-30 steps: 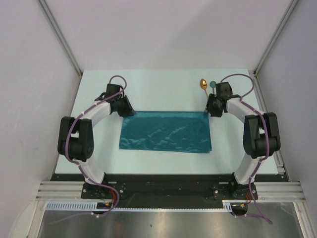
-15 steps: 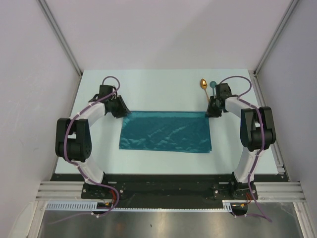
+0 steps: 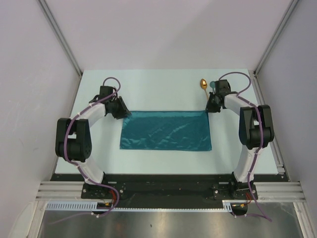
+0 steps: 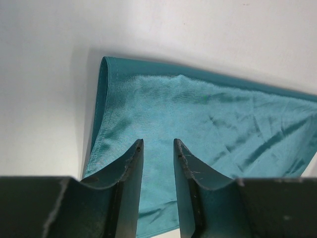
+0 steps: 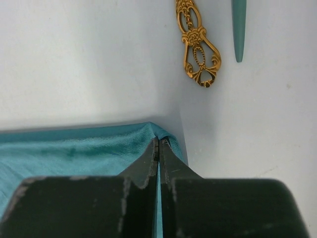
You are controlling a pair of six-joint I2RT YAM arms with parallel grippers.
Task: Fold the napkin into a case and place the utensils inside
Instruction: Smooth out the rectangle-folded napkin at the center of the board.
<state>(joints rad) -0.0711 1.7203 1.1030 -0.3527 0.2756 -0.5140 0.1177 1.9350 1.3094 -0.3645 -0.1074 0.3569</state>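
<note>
Midway through folding the napkin (image 3: 166, 130), spread as a wide flat rectangle at mid-table and not yet narrowed. Pinched shut on its far right corner with the right gripper (image 5: 157, 144). Poised partway open over the far left corner with the left gripper (image 4: 157, 146), holding nothing. Next, likely: close the left on its corner, then draw both corners nearward evenly. From the right wrist and overhead — the gold spoon (image 5: 198, 54) with its filigree handle and the teal spoon (image 5: 238, 29), lying just beyond the napkin; from overhead alone, the whole layout.

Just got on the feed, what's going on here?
The right gripper is clamped shut on the far right corner of the napkin. The left gripper stands open over the far left corner, not gripping yet. It lies flat on the table as a rectangle. The gold spoon and teal spoon lie beyond the right corner, untouched.
</note>
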